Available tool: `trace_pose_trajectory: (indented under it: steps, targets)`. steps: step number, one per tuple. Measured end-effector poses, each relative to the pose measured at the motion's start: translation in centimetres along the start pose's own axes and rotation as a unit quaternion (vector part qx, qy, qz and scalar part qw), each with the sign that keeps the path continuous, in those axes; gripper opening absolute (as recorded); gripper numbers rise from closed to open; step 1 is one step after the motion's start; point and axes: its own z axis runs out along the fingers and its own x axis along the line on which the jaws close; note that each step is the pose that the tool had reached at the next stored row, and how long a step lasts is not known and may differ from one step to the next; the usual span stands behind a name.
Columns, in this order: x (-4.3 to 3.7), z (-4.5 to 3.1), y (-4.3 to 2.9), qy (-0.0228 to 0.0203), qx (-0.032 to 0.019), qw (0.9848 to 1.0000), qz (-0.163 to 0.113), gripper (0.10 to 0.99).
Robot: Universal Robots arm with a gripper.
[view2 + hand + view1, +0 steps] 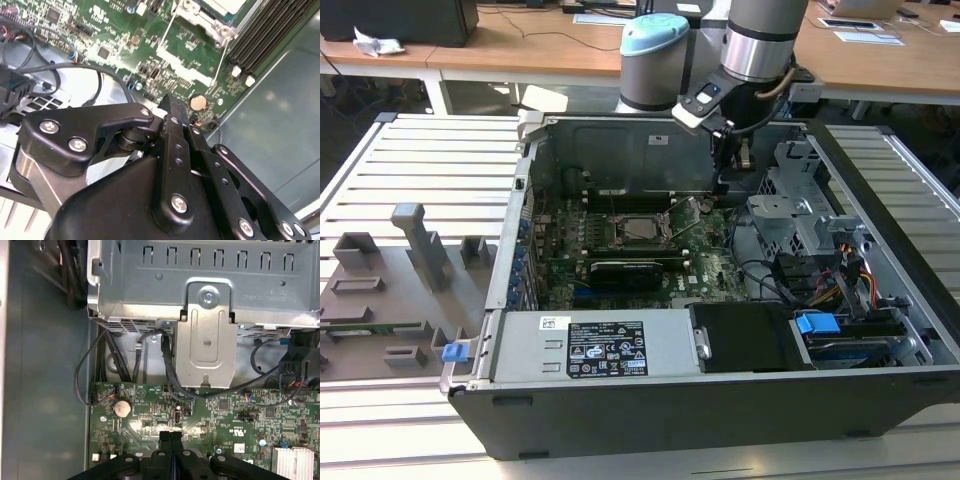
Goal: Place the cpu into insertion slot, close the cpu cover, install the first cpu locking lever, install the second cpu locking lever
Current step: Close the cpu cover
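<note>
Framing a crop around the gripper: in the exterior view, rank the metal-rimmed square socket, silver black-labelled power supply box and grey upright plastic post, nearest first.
From the gripper:
1. Metal-rimmed square socket, on the green motherboard.
2. Silver black-labelled power supply box, case's front.
3. Grey upright plastic post, outside the case, exterior view's left.

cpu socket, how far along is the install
Done, apparently: the cpu sits in the insertion slot, and the cpu cover looks down over it. In hand: nothing; the end effector is shut and empty, over the board beside the socket. Left: the locking levers look unlatched, angled away from the socket.
</note>
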Motion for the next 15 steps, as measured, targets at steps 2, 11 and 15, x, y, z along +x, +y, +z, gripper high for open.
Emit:
trace_pose_trajectory:
  steps: [2, 11, 15]
  targets:
    - [0.08, 0.02, 0.71, -0.0006, 0.0001, 1.0000, 0.000, 0.110]
    - [0.14, 1.86, 1.05, -0.0008, 0.0001, 1.0000, 0.000, 0.110]
    - [0.15, 2.29, 1.04, -0.0007, 0.0000, 1.0000, -0.001, 0.110]
